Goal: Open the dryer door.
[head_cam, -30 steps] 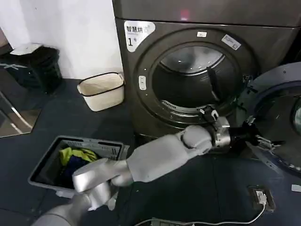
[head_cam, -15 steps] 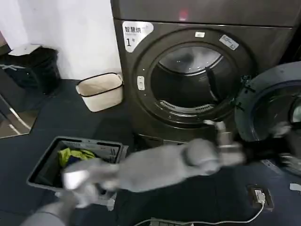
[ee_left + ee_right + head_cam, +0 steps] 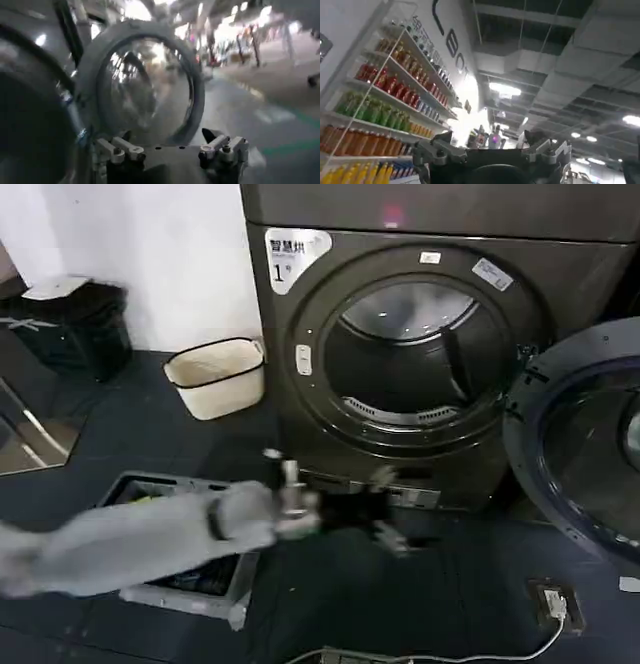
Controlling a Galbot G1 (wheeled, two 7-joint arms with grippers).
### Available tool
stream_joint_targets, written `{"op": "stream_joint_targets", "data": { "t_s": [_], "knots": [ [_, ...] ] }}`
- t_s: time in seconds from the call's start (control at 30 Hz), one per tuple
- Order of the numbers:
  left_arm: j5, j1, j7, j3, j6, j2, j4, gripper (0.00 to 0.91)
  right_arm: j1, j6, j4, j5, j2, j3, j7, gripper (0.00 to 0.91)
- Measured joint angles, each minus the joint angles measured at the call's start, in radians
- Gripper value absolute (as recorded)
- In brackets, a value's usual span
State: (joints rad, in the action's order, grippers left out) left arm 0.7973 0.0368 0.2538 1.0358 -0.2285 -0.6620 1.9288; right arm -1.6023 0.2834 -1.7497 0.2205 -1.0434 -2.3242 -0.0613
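1. While the dryer door [image 3: 585, 449] stands swung wide to the right of the drum opening, its dark grey-blue inner side faces the head camera and its edge is cut off by the frame
2. The dryer [image 3: 420, 334] stands against the back of the scene, carrying a white label [image 3: 292, 254] marked "1" at its upper left corner; the round drum opening is fully exposed
3. The left gripper [image 3: 385, 519] sits low in front of the dryer base, below the drum opening and well apart from the dryer door. It is motion-blurred in the head view
4. In the left wrist view, the left gripper [image 3: 172, 150] shows its two fingers spread apart with nothing between them; the dryer door [image 3: 145, 87] appears beyond them as a round rim with reflective glass, not touched by the fingers
5. The right gripper [image 3: 492, 150] points upward toward a ceiling and a shelf of bottles [image 3: 385, 95]; its fingers are parted and hold nothing
6. On the floor left of the dryer stand a cream bin [image 3: 215, 376] and, nearer the robot, a grey laundry basket [image 3: 185, 589], partly covered by the left arm
7. A small device with a white cable [image 3: 550, 599] lies on the floor at the lower right
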Motion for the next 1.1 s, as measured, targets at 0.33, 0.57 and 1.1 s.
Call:
{"op": "stream_joint_targets", "data": {
  "t_s": [0.33, 0.57, 1.1],
  "knots": [
    [-0.158, 0.057, 0.124, 0.064, 0.141, 0.380, 0.058, 0.907, 0.041, -0.006, 0.006, -0.045, 0.005, 0.038, -0.001, 0.907],
    [-0.340, -0.152, 0.204, -0.090, 0.145, 0.564, 0.023, 0.907, 0.059, -0.008, 0.005, -0.066, 0.007, 0.063, -0.005, 0.907],
    [-0.515, -0.243, 0.269, -0.211, 0.232, 0.667, -0.108, 0.907, 0.051, -0.007, -0.013, -0.061, -0.001, 0.069, -0.009, 0.907]
  ]
}}
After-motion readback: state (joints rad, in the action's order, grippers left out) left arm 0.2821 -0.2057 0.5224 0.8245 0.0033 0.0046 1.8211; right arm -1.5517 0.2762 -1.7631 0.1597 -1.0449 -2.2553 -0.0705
